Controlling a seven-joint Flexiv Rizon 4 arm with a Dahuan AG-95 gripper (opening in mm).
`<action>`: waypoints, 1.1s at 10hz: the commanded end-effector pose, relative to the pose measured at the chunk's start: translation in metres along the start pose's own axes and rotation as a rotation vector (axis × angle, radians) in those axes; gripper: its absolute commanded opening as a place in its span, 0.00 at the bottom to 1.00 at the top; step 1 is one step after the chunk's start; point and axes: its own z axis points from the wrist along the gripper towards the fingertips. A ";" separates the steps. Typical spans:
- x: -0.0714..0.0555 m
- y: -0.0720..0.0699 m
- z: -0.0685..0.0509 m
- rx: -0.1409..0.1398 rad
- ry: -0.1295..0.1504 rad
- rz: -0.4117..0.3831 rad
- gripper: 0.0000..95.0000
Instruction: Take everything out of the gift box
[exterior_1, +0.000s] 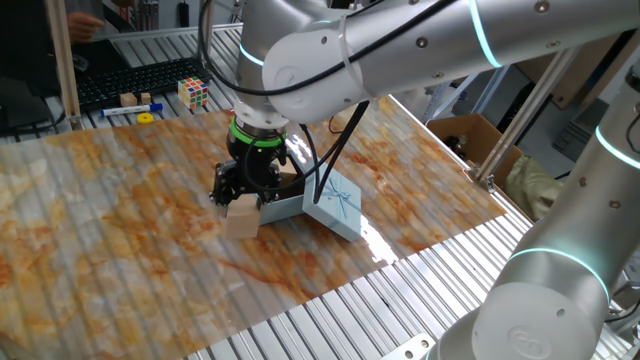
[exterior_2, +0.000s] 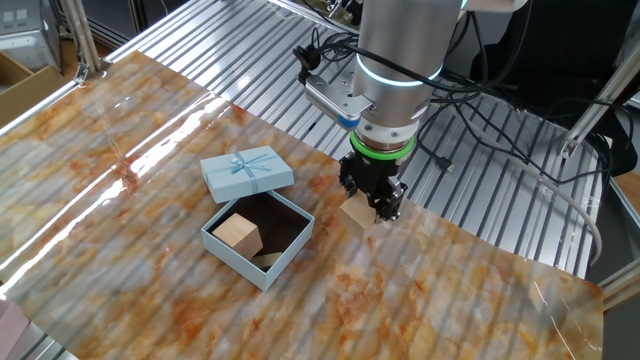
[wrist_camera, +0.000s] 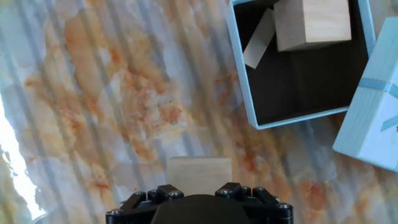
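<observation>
The pale-blue gift box (exterior_2: 232, 253) stands open on the marbled mat, dark brown inside; it also shows in both fixed views (exterior_1: 285, 208) and the hand view (wrist_camera: 242, 74). A tan wooden block (exterior_2: 237, 232) (wrist_camera: 311, 22) sits in it, with a thinner pale piece (wrist_camera: 258, 46) lying beside it. The lid (exterior_2: 246, 172) (exterior_1: 335, 205) (wrist_camera: 373, 118) leans against the box's edge. My gripper (exterior_2: 375, 207) (exterior_1: 243, 200) is shut on another wooden block (exterior_2: 355, 214) (exterior_1: 241, 219) (wrist_camera: 199, 171), held low over the mat just outside the box.
A Rubik's cube (exterior_1: 194, 93), a small wooden block (exterior_1: 127, 99) and a yellow piece (exterior_1: 146, 118) lie at the mat's far edge. A brown carton (exterior_1: 470, 135) stands off the mat. Ribbed metal table (exterior_2: 470, 190) surrounds the mat.
</observation>
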 end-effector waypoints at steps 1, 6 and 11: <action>0.000 0.000 0.000 0.000 0.000 0.015 0.40; 0.000 0.000 0.000 0.000 0.000 0.032 0.60; 0.000 0.000 -0.001 0.000 0.002 0.013 0.40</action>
